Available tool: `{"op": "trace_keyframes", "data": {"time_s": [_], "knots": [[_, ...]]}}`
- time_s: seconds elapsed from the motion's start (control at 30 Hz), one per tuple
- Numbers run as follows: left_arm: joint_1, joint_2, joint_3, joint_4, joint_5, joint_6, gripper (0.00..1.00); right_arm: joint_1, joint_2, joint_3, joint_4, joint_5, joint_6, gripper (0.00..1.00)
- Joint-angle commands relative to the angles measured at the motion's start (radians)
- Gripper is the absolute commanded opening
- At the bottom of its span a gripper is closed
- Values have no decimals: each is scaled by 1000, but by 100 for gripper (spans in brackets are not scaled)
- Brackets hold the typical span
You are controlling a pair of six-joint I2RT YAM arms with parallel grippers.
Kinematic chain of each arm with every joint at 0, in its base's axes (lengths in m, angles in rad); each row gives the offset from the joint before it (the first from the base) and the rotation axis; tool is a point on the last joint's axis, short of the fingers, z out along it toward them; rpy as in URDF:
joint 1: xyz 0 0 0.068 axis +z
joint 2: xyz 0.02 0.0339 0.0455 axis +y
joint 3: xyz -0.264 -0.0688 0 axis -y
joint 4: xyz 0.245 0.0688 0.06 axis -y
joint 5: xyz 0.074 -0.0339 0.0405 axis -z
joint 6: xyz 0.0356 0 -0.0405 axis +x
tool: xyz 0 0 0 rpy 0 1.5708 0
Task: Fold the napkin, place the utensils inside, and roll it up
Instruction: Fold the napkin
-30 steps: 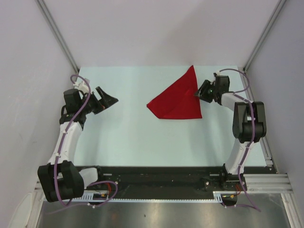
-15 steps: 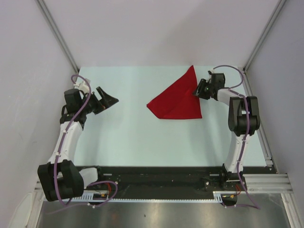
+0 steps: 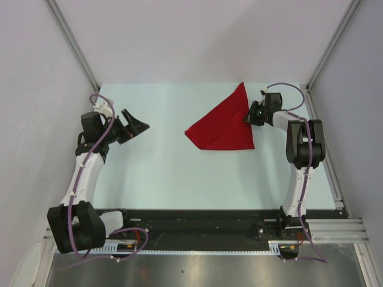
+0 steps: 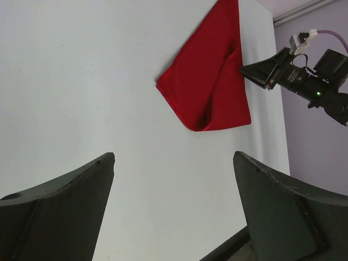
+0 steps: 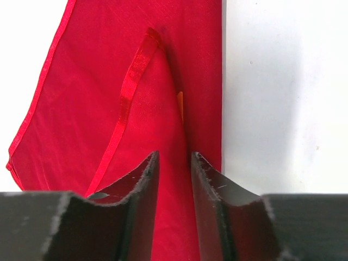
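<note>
Red napkin (image 3: pixel 221 125) folded to a triangle, far right of table (image 3: pixel 167 173). Right gripper (image 5: pixel 174 163) is closing on a raised fold at its right edge; orange knife (image 5: pixel 180 104) sliver shows under it. Left gripper (image 3: pixel 136 122) spread wide, well apart.

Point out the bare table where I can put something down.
Widest bare patch of table: between the left arm's fingers and the napkin, running down to the near edge. The far strip left of the napkin's tip is bare too. Crowded: the far right, where the right arm's fingers are closing on the napkin's edge.
</note>
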Motion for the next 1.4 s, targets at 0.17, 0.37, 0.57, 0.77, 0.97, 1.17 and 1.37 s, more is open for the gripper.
{"op": "trace_keyframes", "data": {"time_s": [0.17, 0.37, 0.57, 0.77, 0.97, 1.17, 1.37], "knots": [[-7, 1, -2, 20, 11, 0, 95, -3, 25, 46, -7, 2, -20, 25], [-5, 1, -1, 20, 14, -2, 95, -7, 16, 37, -9, 2, -12, 9], [-6, -2, -2, 20, 14, -2, 95, -27, -19, -6, 50, -16, 26, 1], [-7, 0, -2, 20, 14, -2, 95, -38, -41, -41, 100, -26, 49, 0], [-5, 1, -2, 22, 14, -2, 95, -66, -56, -69, 122, -24, 55, 0], [-6, 1, -2, 23, 17, -3, 95, -79, -65, -79, 129, -29, 58, 0], [-5, 1, -4, 25, 20, -5, 95, -87, -58, -69, 119, -59, 49, 10]]}}
